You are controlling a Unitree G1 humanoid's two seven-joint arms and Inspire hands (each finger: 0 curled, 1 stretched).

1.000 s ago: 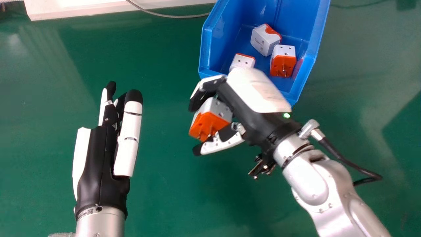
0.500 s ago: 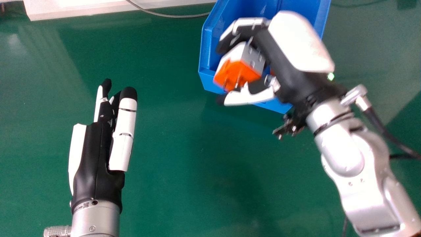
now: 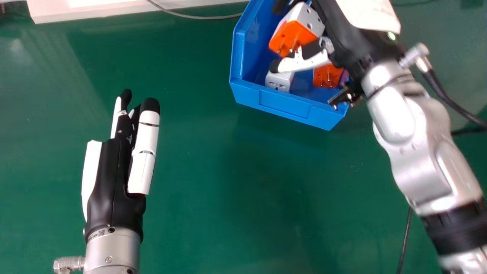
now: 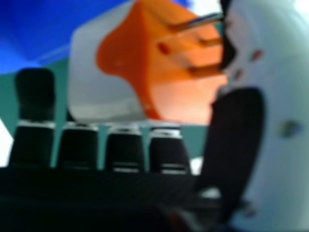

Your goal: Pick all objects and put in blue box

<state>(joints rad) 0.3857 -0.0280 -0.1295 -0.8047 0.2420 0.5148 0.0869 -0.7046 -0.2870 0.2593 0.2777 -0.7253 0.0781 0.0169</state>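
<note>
In the head view my right hand [image 3: 344, 36] is over the blue box [image 3: 283, 102], shut on a white and orange plug adapter [image 3: 295, 36] whose metal pins stick out. The right hand view has the same adapter [image 4: 113, 63] between the thumb and fingers of my right hand [image 4: 236, 140]. Inside the box lie a white adapter [image 3: 279, 80] and an orange-faced one [image 3: 328, 75], both partly covered by my right hand. My left hand [image 3: 114, 167] is held open over the table at the left, holding nothing.
The green table [image 3: 198, 171] stretches around the box. A grey cable [image 3: 190, 16] runs from a white object [image 3: 91, 9] at the back toward the box. A black cable hangs beside my right forearm.
My right hand has carried the adapter from in front of the box, away and to the right, over its inside. My left hand has shifted only slightly.
</note>
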